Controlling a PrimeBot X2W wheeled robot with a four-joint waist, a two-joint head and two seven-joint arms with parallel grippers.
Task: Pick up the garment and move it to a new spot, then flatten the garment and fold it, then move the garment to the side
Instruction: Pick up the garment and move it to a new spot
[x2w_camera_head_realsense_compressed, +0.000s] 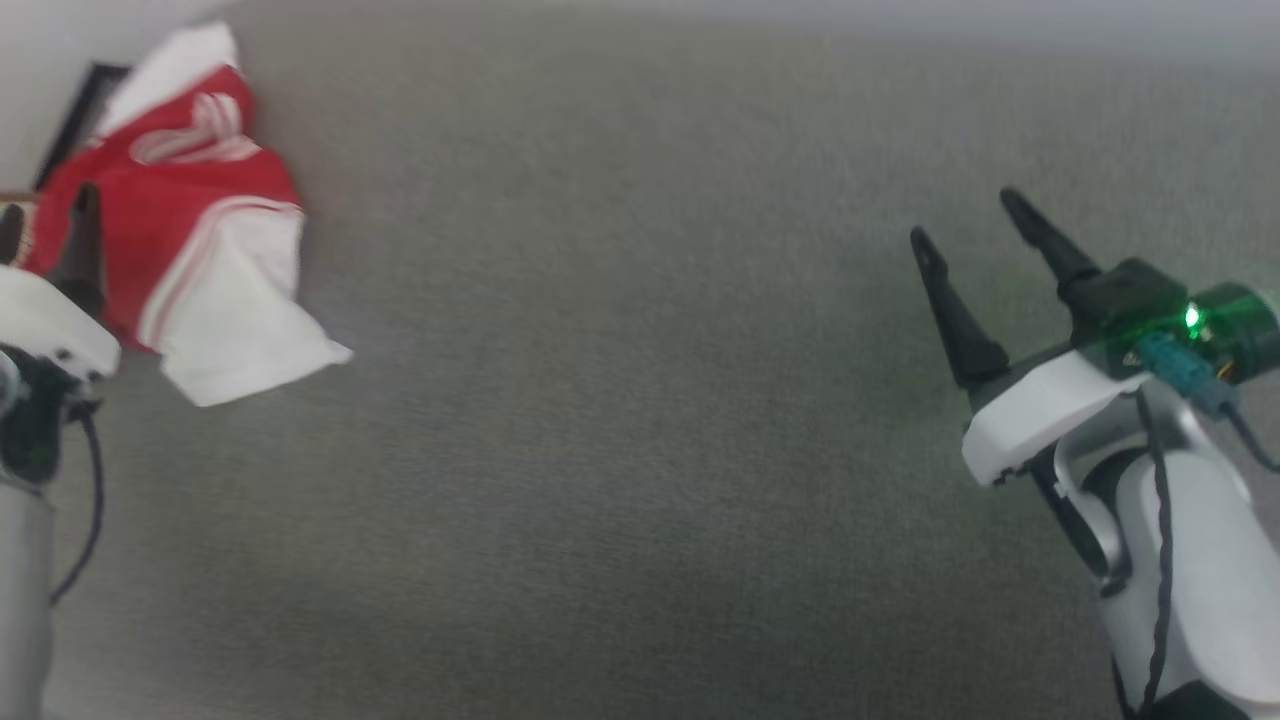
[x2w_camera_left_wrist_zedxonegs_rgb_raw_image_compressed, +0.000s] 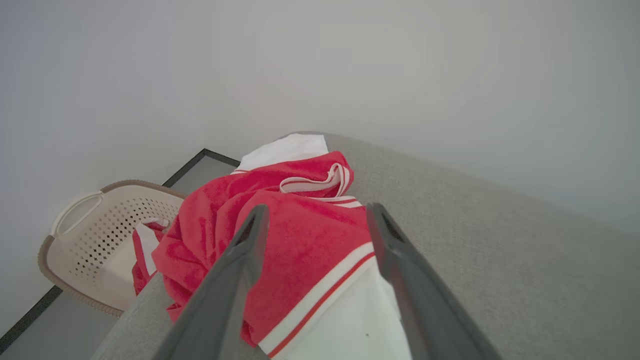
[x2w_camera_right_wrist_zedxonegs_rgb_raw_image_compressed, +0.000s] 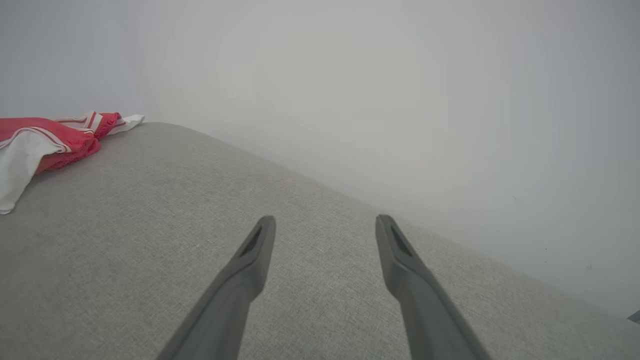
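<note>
My left gripper stands with its two long dark fingers spread wide, holding nothing. The garment lies crumpled directly beyond and beneath them; I cannot tell whether the fingertips touch the cloth. It is a soft, nappy, towel-like red fabric with smooth white panels and white-and-red striped bands, bunched into a lumpy heap rather than laid flat. From the head camera its long axis runs diagonally: one white end points away from my left hand, and the broad white sleeve panel points back and across towards my right hand. The heap sits on a grey upholstered surface with a fine woven grain, at the edge on my left hand's outer side. My right gripper is likewise spread wide and empty, hovering over bare grey weave, well apart from the garment, which sits far off to its left as a low red and white ridge. The left wrist camera alone shows what lies past the heap: a beige perforated basket with a rounded rim and handle slot, standing lower than the surface, with a small striped cloth inside it. Both wrist cameras show a plain pale wall beyond the fingers.
</note>
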